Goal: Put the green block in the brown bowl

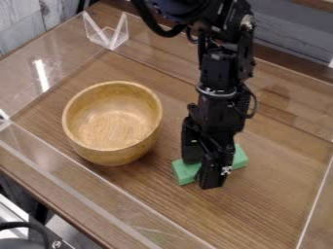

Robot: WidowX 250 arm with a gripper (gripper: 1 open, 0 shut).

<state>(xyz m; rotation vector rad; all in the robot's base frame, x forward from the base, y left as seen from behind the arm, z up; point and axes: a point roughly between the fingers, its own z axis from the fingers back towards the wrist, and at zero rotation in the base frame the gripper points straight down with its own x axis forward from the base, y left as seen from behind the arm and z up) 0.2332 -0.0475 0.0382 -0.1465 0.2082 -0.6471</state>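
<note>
The green block [186, 171] is a small flat bar of matte mid-green with square edges, lying flat on the table just right of the brown bowl and slightly nearer than the bowl's middle. Only its left end and a strip at its far right side show, since the tool [209, 171] stands over its middle. The tool is black, boxy and hard-edged, pointing steeply down, its fingers spread wide and reaching down around the block; whether they touch it cannot be made out.

The brown bowl [113, 122] is round, of pale wood with thick walls, a smooth rim and faint grain rings inside. It sits left of the block, close but apart from it.

The table [78, 209] is dark brown wood with long straight grain. A low clear plastic wall [39, 63] with glossy, reflecting edges fences the working area. At the far left stands a small clear plastic stand [105, 31] folded into a V shape. The black arm [224, 58] rises from the tool toward the far edge, with cables looping near its top.
</note>
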